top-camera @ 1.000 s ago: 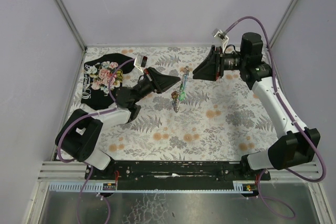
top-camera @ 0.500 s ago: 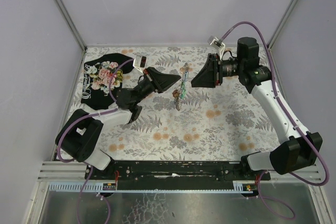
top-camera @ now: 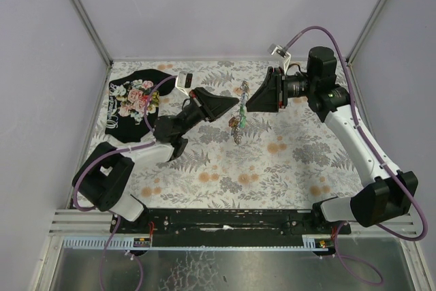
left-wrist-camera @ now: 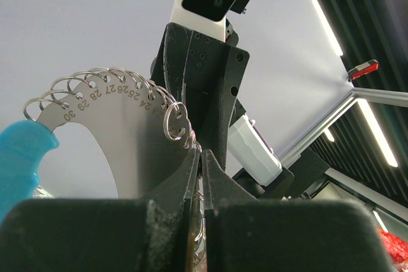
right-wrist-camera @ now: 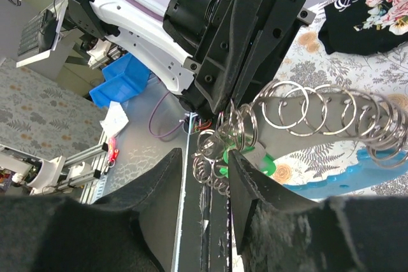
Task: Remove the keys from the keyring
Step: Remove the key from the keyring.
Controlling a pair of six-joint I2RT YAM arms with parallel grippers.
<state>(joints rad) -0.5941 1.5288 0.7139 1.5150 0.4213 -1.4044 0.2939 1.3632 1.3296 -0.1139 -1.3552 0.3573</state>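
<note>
Both arms closed in over the last second. Left gripper (top-camera: 234,107) carried the keyring (top-camera: 242,95) up and further right of the black floral cloth (top-camera: 133,103), and right gripper (top-camera: 249,103) swung in on it from the side away from the cloth. Left fingers are clenched on the edge of the numbered metal fob (left-wrist-camera: 108,109). Keyring is held off the table, keys (top-camera: 236,126) dangling below. Right fingers are parted, straddling the split-ring cluster (right-wrist-camera: 217,148) by the green key head (right-wrist-camera: 255,157); no pinch visible. Suggest: isolate one key, clamp its head rather than the rings, keep left rigid, then work the key round its split ring. Grabbing several rings at once will likely jam.
</note>
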